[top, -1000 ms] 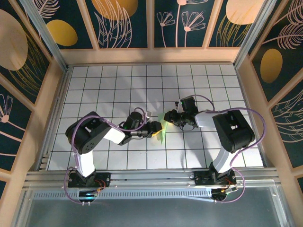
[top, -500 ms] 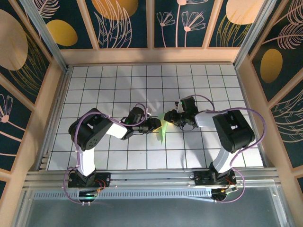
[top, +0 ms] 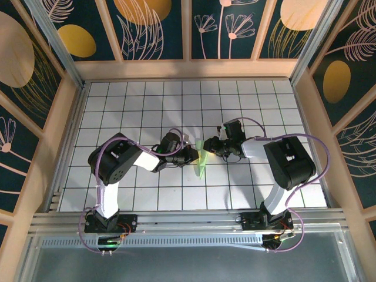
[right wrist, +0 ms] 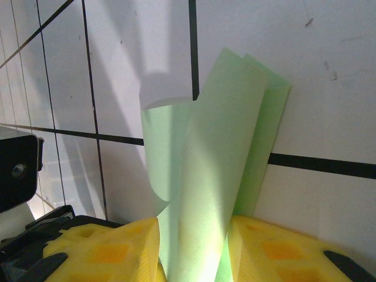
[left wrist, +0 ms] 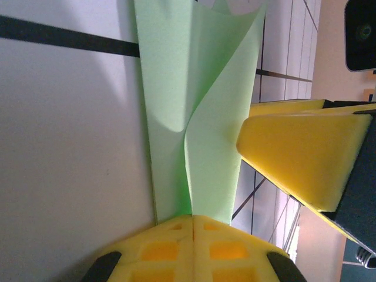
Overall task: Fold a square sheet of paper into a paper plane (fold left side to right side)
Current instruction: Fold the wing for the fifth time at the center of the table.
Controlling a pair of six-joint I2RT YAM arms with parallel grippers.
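Nearest, at the bottom of the overhead view: two arm bases (top: 108, 223) bolted along the edge of the surface (top: 129, 100), white with a dark grid. Farther in, near the middle of the grid: left pincer (top: 194, 156) and right pincer (top: 209, 145), pointed at each other and almost meeting. Between them: the sheet of paper (top: 201, 163), pale mint green, creased into a narrow wedge, tapering toward the near side.

Up close from the left wrist: left pincer (left wrist: 192, 230) shut, yellow pads pressed flat together (no gap at the seam), clamped on the near end of the sheet of paper (left wrist: 200, 111). Beyond the pads: two green layers spreading apart, one flat beside the white surface (left wrist: 64, 147), the other curling away to the right. Just right of the curled layer: a yellow finger (left wrist: 296, 150) of the right pincer, close beside the paper.

Up close from the right wrist: right pincer (right wrist: 194, 258) closed on the sheet of paper (right wrist: 211, 153), yellow fingers (right wrist: 106, 252) on either side, green layers filling the space between. Past the fingers: loosely overlapping layers, far edge lying across a dark grid line of the surface (right wrist: 329, 76). Far left: a dark housing (right wrist: 17, 170) with a small lens.
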